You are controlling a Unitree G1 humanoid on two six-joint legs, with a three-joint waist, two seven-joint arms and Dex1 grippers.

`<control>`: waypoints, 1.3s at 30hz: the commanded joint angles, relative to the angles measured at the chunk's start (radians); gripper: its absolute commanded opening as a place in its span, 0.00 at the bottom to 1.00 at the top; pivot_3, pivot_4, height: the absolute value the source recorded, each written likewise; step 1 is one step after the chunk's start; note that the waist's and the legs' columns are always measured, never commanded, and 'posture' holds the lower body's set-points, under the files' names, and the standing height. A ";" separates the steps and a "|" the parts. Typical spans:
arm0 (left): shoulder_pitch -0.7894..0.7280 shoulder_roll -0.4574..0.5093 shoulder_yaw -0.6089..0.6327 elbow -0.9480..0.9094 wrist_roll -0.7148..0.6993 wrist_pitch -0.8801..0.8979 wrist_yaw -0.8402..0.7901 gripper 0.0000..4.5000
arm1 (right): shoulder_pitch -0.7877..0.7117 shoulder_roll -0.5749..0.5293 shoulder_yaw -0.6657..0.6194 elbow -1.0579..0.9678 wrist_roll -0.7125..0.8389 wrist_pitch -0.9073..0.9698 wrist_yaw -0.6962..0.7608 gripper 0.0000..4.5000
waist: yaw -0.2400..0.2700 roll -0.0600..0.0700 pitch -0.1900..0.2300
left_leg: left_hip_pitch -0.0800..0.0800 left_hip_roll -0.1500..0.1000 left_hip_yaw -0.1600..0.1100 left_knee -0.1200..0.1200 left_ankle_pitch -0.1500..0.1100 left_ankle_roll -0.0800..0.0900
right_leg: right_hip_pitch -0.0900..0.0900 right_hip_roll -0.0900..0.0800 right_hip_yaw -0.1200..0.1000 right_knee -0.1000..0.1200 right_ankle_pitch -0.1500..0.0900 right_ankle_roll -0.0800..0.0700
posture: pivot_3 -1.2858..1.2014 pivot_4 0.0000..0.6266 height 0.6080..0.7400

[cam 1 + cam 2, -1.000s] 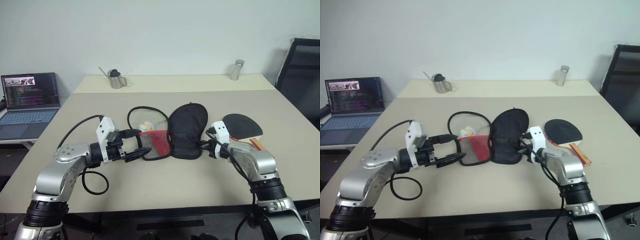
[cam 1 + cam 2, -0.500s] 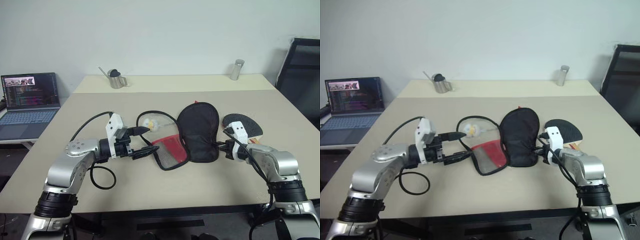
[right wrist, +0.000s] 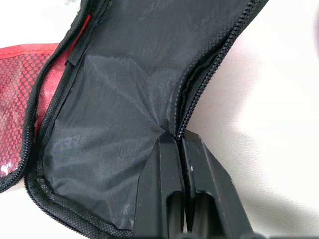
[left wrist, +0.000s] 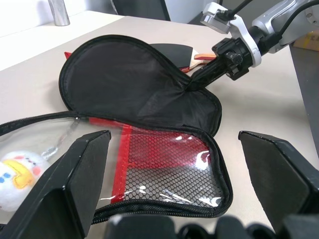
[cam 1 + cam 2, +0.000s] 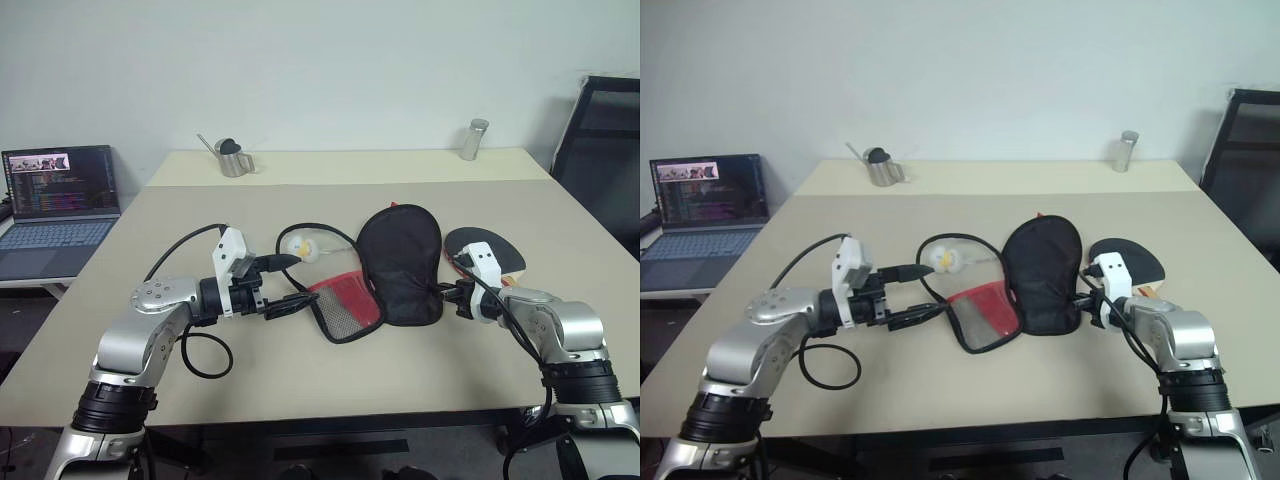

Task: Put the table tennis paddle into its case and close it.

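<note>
The open case (image 5: 398, 267) lies left of the paddle (image 5: 484, 248), with a toy ball (image 5: 297, 247) at its clear window.

Silver arms, black cables, white wrist cameras, black claws (image 5: 292, 303).

Your left gripper (image 5: 292, 301) hovered with its fingers (image 4: 75, 186) spread wide, arm bent and reaching inward, low over the table. Your right gripper (image 5: 447, 291) was pinched tight on the case (image 5: 402, 265) rim, forearm angled inward.
</note>
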 commanded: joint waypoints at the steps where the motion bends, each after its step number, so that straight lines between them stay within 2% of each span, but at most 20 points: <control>1: -0.009 -0.003 0.009 -0.019 -0.003 -0.022 -0.002 1.00 | -0.027 -0.013 -0.024 -0.004 -0.001 -0.016 -0.003 0.00 | 0.000 0.000 0.000 | 0.000 0.000 0.000 0.000 0.000 0.000 | 0.000 0.000 0.000 0.000 0.000 0.000 | 0.52 0.24 1.00; 4: -0.007 -0.004 0.010 -0.020 -0.003 -0.022 -0.003 1.00 | -0.033 -0.006 -0.035 -0.001 -0.001 -0.014 -0.015 0.00 | 0.000 0.000 0.000 | 0.000 0.000 0.000 0.000 0.000 0.000 | 0.000 0.000 0.000 0.000 0.000 0.000 | 0.52 0.24 1.00; 7: -0.007 -0.005 0.009 -0.019 -0.002 -0.022 -0.004 1.00 | -0.035 -0.006 -0.041 0.003 -0.004 -0.022 -0.024 0.14 | 0.000 0.000 0.000 | 0.000 0.000 0.000 0.000 0.000 0.000 | 0.000 0.000 0.000 0.000 0.000 0.000 | 0.52 0.24 1.00; 13: -0.008 -0.008 0.008 -0.016 0.000 -0.025 -0.005 1.00 | -0.038 -0.026 -0.046 0.002 -0.012 -0.047 -0.019 0.60 | 0.000 0.000 0.000 | 0.000 0.000 0.000 0.000 0.000 0.000 | 0.000 0.000 0.000 0.000 0.000 0.000 | 0.52 0.24 1.00; 18: -0.010 -0.014 0.010 -0.016 -0.001 -0.025 -0.001 1.00 | -0.046 -0.100 -0.098 -0.045 0.036 -0.066 0.056 0.99 | 0.001 0.000 0.000 | 0.000 0.000 0.001 0.000 0.000 0.000 | 0.000 0.000 0.000 0.000 0.000 0.000 | 0.52 0.24 1.00; 27: -0.051 -0.038 -0.002 0.000 -0.012 -0.018 -0.015 1.00 | -0.008 -0.254 -0.152 0.028 0.014 -0.127 0.117 0.99 | 0.002 0.000 0.000 | 0.000 0.000 0.001 0.000 0.000 0.000 | 0.000 0.000 0.000 0.000 0.000 0.001 | 0.52 0.24 1.00; 39: -0.241 -0.090 -0.103 0.147 0.049 -0.102 -0.128 1.00 | 0.038 -0.275 -0.149 0.177 -0.047 -0.232 0.106 0.99 | 0.004 -0.001 0.000 | 0.000 -0.001 0.003 0.001 0.000 0.001 | 0.000 0.000 0.001 -0.001 0.001 0.002 | 0.52 0.24 1.00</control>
